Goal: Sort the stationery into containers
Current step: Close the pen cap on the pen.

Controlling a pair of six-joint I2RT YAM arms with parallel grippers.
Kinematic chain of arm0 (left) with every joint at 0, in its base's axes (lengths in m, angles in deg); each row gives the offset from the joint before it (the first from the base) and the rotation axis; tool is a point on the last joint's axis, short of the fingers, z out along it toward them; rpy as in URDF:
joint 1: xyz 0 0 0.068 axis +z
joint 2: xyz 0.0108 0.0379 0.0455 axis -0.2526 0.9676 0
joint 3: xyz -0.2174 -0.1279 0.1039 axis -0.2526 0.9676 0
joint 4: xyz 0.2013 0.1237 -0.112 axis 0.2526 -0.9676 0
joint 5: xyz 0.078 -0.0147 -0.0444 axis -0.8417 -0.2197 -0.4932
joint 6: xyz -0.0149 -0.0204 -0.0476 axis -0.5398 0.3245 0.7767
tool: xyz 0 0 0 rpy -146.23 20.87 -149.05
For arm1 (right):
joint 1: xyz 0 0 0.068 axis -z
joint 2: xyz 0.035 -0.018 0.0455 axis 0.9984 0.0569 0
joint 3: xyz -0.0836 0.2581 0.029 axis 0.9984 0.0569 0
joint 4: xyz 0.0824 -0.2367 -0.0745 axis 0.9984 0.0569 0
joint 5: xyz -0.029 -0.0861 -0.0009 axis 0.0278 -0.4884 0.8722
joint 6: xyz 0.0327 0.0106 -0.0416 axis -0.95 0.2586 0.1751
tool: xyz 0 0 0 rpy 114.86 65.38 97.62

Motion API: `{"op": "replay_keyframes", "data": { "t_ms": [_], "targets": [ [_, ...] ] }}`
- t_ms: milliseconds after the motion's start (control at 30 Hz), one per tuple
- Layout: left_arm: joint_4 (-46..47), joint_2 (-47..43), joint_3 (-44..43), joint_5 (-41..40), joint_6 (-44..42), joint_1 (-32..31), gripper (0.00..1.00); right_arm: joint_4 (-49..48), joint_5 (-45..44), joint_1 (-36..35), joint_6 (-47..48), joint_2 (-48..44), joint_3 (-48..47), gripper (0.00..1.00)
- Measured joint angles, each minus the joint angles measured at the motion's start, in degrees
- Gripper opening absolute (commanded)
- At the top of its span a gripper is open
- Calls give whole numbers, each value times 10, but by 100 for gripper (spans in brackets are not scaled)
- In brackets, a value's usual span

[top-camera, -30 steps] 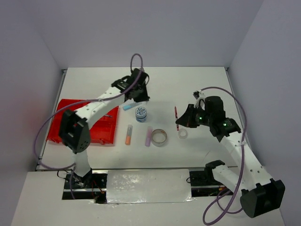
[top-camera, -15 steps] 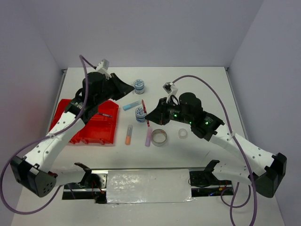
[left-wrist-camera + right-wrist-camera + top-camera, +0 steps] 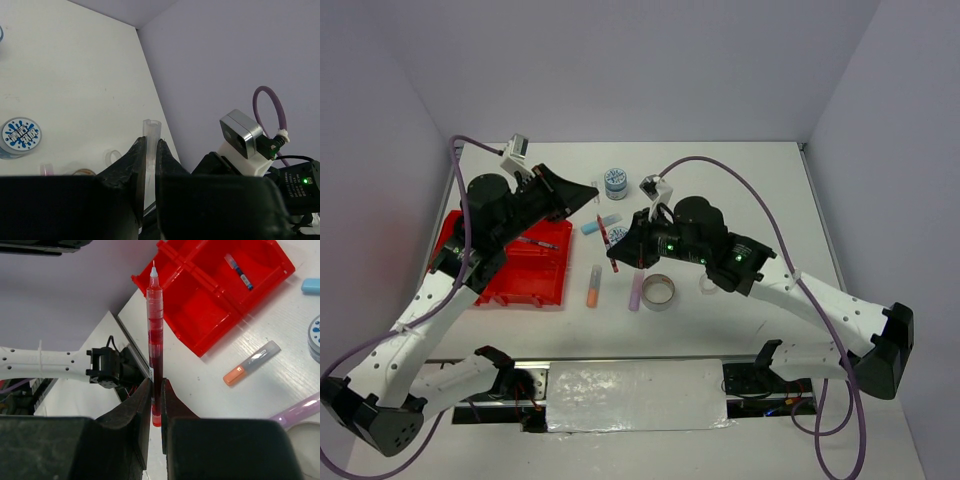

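Observation:
My right gripper [image 3: 156, 390] is shut on the red pen [image 3: 155, 335] and holds it tip-up above the table, right of the red tray [image 3: 480, 285]. In the top view this gripper [image 3: 618, 252] and the red pen [image 3: 604, 228] hang over the table's middle. My left gripper [image 3: 148, 150] is shut on a clear tube [image 3: 150, 132]. It sits high at the tray's far right corner [image 3: 588, 193]. A thin pen [image 3: 542, 242] lies in a tray compartment. On the table lie a light-blue stick [image 3: 601, 223], an orange stick [image 3: 593, 286] and a lilac stick [image 3: 636, 290].
One blue-patterned tub [image 3: 615, 181] stands at the back. A second tub [image 3: 618, 237] is half hidden behind my right gripper. A grey tape ring [image 3: 658, 291] and a clear tape ring [image 3: 708, 284] lie right of the sticks. Purple cables loop over both arms.
My right gripper has carried the red pen leftward from the right side to the table's middle. My left arm has swung back and left, uncovering the rear tub.

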Motion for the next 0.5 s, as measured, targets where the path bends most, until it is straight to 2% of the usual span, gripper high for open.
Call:
{"op": "replay_keyframes", "data": {
  "t_ms": [500],
  "targets": [
    [-8, -15, 1, -1, -2, 7, 0, 6, -23, -9, 6, 0, -18, 0]
  ]
}}
